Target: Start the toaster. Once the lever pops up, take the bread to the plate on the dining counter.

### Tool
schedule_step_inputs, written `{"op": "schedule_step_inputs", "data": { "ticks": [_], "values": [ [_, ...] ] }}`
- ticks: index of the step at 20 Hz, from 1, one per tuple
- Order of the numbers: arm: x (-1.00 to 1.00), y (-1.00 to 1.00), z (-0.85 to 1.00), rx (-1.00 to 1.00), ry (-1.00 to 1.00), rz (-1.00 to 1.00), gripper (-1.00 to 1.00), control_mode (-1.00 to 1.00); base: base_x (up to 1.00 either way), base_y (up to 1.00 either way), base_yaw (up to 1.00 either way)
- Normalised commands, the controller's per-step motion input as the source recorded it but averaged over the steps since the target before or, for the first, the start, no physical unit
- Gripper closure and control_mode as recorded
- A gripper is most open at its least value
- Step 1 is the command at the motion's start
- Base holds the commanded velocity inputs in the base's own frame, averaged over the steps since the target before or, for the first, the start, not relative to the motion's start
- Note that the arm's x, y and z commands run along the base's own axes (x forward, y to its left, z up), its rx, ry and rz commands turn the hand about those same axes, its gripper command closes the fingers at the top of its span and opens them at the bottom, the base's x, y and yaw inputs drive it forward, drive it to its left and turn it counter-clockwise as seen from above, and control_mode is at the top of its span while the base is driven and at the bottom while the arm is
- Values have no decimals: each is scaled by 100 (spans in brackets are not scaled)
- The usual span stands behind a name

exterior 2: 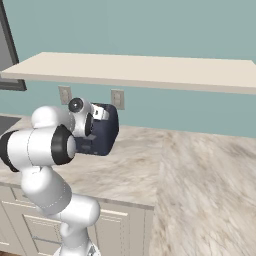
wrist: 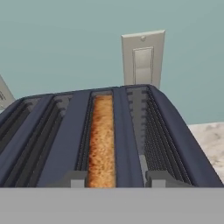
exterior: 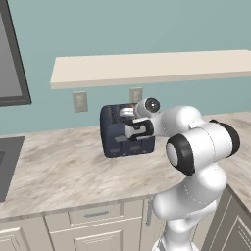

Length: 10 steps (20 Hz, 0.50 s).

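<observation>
The navy toaster (exterior: 115,139) (exterior 2: 106,135) stands on the kitchen counter by the back wall. In the hand view I look along the toaster (wrist: 65,131) from above: the golden-brown bread (wrist: 102,140) sits in the third slot from the left. My gripper (wrist: 118,178) is down at the near end of the slots. Its fingertips (wrist: 78,178) stand one on each side of the bread, spread wide apart. From the base views the gripper (exterior: 127,112) (exterior 2: 101,114) rests on the toaster's top. The plate and the dining counter are out of view.
A pale shelf (exterior: 147,66) (exterior 2: 140,70) hangs on the wall above the toaster. Wall outlets (exterior: 80,101) (wrist: 143,59) sit behind it. A dark-framed window (exterior: 10,54) and a dark sink (exterior: 7,162) lie at the far left. The marble counter (exterior: 59,166) (exterior 2: 200,175) runs on to the right.
</observation>
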Motion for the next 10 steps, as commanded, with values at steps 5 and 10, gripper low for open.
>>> {"op": "schedule_step_inputs", "data": {
  "ticks": [5, 10],
  "values": [
    [0, 0, 0, 0, 0, 0, 100, -100, 0, 0, 0],
    [0, 0, 0, 0, 0, 0, 100, -100, 0, 0, 0]
  ]
}}
